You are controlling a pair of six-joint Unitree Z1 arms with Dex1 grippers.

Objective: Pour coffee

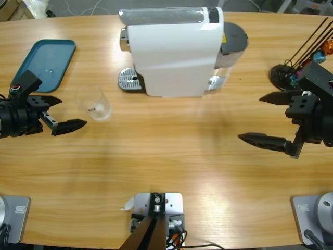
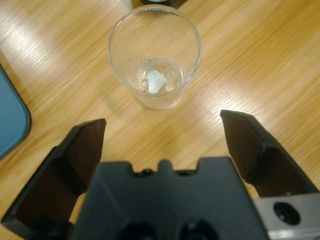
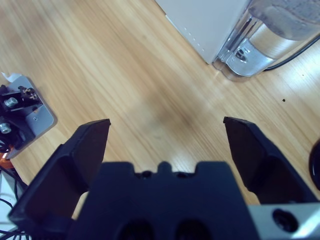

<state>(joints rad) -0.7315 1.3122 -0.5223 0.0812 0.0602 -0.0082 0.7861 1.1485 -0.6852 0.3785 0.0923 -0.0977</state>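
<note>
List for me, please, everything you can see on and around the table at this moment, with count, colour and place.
Coffee machine: one, white with a grey rear part, far middle of the table.
Drip grate: one, silver, at the machine's left foot.
Glass tumbler: one, clear, empty of coffee, upright, left of the machine, just ahead of the left gripper.
Tray: one, teal, far left.
Stand with thin rods: one, black, far right edge.
Table: one, light wood.
Left gripper: black, open, apart from the tumbler.
Right gripper: black, open, over bare wood.
</note>
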